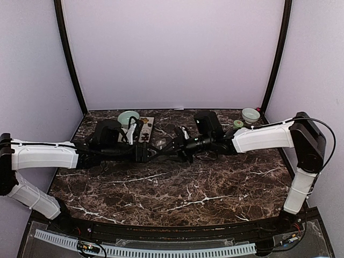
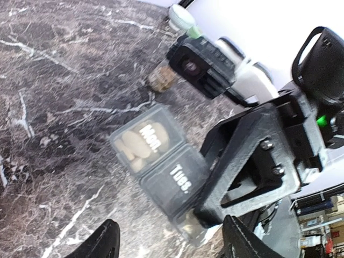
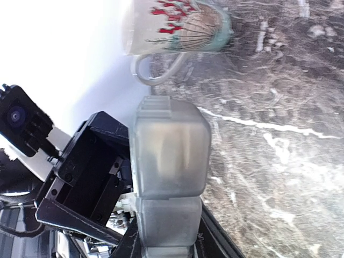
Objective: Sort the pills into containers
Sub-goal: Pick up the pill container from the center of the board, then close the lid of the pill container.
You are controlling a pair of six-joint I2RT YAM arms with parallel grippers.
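One container strip (image 2: 174, 180), several tan pills (image 2: 137, 148).

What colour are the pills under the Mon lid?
Tan-yellow. The pills show best in the left wrist view.

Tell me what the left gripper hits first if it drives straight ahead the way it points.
The pill container strip, probably at its near end just below the Tues. compartment, which lies straight ahead of the open left gripper. The right gripper grips that strip. Depth is unclear.
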